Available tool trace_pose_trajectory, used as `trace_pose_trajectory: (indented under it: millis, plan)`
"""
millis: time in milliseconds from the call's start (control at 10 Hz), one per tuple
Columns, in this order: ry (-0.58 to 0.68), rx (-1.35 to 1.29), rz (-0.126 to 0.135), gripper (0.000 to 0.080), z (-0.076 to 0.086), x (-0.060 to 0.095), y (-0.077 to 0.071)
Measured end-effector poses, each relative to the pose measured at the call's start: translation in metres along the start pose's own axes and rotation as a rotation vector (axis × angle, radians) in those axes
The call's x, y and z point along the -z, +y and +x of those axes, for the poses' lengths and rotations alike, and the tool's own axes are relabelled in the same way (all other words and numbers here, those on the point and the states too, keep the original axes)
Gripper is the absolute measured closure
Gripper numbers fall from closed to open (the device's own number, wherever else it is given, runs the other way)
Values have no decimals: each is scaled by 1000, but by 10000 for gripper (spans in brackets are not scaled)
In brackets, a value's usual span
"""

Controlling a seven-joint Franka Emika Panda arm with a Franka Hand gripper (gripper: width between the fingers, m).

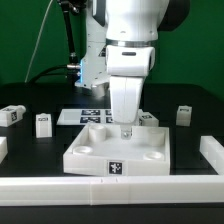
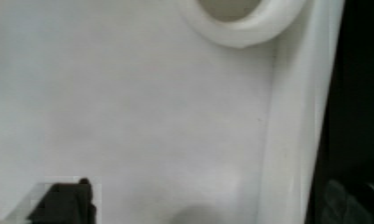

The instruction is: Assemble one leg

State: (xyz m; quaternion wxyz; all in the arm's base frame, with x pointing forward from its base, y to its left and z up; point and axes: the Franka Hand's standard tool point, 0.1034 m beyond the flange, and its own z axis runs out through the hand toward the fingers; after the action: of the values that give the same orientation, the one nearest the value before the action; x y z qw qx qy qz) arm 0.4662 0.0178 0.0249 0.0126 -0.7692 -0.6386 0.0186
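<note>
The large white square tray-like piece lies mid-table with round sockets in its corners. My gripper hangs straight down over its far middle, just above the surface. In the wrist view the gripper is open and empty: one black finger shows, wide apart from the other, over the bare white surface, with one round socket ahead. Small white tagged legs stand on the black table: two at the exterior view's left, one behind the tray's far right corner, one further right.
The marker board lies behind the tray, under the arm. A low white rail runs along the front of the table and another white piece lies at the exterior view's right.
</note>
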Motion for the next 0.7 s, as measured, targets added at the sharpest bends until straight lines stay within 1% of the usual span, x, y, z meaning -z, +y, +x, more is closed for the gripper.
trace_pose_trajectory:
  millis: [300, 500, 600, 700]
  plan:
    - [-2, -8, 14, 150, -4, -13, -5]
    - [-2, -28, 19, 152, -6, -17, -6]
    - [-5, -83, 25, 265, -7, -17, -7]
    - [-6, -78, 26, 401, -7, -17, -7]
